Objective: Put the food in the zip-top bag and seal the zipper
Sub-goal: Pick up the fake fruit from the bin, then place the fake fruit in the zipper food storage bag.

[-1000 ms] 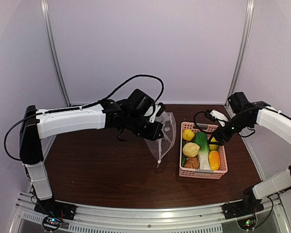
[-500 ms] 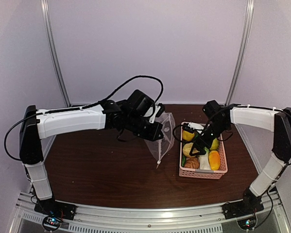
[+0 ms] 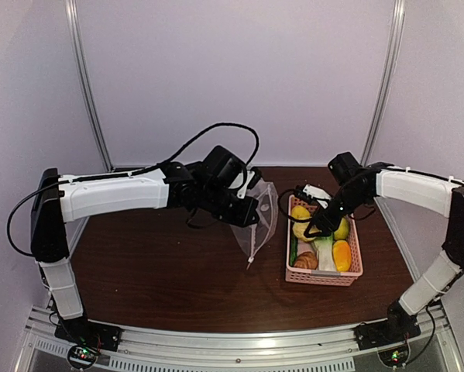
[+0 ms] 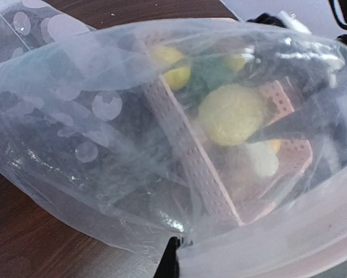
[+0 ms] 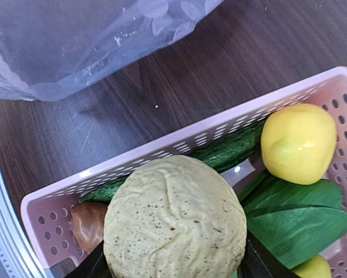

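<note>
My left gripper (image 3: 249, 203) is shut on the mouth edge of the clear dotted zip-top bag (image 3: 263, 211), which hangs above the table left of the basket. In the left wrist view the bag (image 4: 103, 116) fills the frame, its zipper (image 4: 289, 243) a pale band beside my dark fingertip (image 4: 172, 259). My right gripper (image 3: 309, 230) is over the basket's left side, shut on a pale yellow wrinkled round food piece (image 5: 176, 226). Still in the basket are a lemon (image 5: 298, 145), green leaves (image 5: 300, 214), a dark green vegetable (image 5: 231, 147), brown bread (image 5: 86, 223) and an orange piece (image 3: 341, 254).
The pink perforated basket (image 3: 324, 277) sits on the dark wooden table (image 3: 162, 271), right of centre. The bag's lower tip (image 3: 251, 260) hangs just above the table, close to the basket's left wall. White walls enclose the back and sides.
My right arm swung in over the basket, lowered with jaws wide, then closed on the pale round food piece. The left arm and the bag stayed almost still.
</note>
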`<state>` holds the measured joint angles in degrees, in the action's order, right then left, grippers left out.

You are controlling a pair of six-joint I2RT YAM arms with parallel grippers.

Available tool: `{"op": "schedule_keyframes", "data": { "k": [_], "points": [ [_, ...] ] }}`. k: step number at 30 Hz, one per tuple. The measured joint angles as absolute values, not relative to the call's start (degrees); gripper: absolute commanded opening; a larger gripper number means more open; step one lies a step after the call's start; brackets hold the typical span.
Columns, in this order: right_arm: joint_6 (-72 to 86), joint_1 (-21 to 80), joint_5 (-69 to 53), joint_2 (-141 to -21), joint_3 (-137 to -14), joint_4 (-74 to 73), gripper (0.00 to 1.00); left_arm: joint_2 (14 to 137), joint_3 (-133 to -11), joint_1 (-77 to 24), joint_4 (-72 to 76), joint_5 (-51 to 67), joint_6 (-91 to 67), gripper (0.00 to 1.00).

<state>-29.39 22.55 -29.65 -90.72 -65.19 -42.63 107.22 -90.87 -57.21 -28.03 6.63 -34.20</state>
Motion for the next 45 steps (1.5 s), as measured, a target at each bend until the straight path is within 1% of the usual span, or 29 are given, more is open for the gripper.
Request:
{"op": "schedule_keyframes", "data": {
  "k": [4,8,12,16,21,27,32,39,45],
  "points": [
    [-29.1,22.5,-29.1,-83.7,-65.2,-43.4,0.5,107.2,-90.9,-57.2,-27.4,6.5,-34.2,0.0],
    [-28.5,22.5,-29.7,-76.9,-65.5,-45.5,0.5,107.2,-90.9,-57.2,-26.8,6.5,-34.4,0.0],
    [-28.1,23.6,-33.2,-72.2,-67.6,-48.5,0.5,107.3,-91.0,-57.2,-26.4,6.6,-35.0,0.0],
    [-27.9,27.4,-39.0,-69.7,-71.0,-50.7,0.5,108.0,-92.4,-57.2,-25.5,6.9,-36.0,0.0],
    [-28.4,33.0,-45.0,-72.7,-77.1,-53.9,0.5,109.1,-94.3,-57.2,-22.7,7.2,-38.4,0.0],
    [-26.7,36.9,-47.7,-79.7,-80.9,-54.4,0.48,109.4,-95.5,-57.2,-20.4,8.2,-40.6,0.0],
    [-23.5,36.2,-47.6,-83.3,-81.5,-52.1,0.48,109.1,-94.8,-57.2,-19.5,8.8,-41.6,0.0],
    [-18.5,33.2,-45.6,-83.6,-80.5,-44.6,0.47,106.0,-90.3,-57.2,-19.2,8.8,-41.8,0.0],
    [-15.8,31.8,-42.4,-85.7,-80.0,-41.5,0.47,104.7,-88.8,-56.8,-19.0,8.5,-41.8,0.0]
  ]
}}
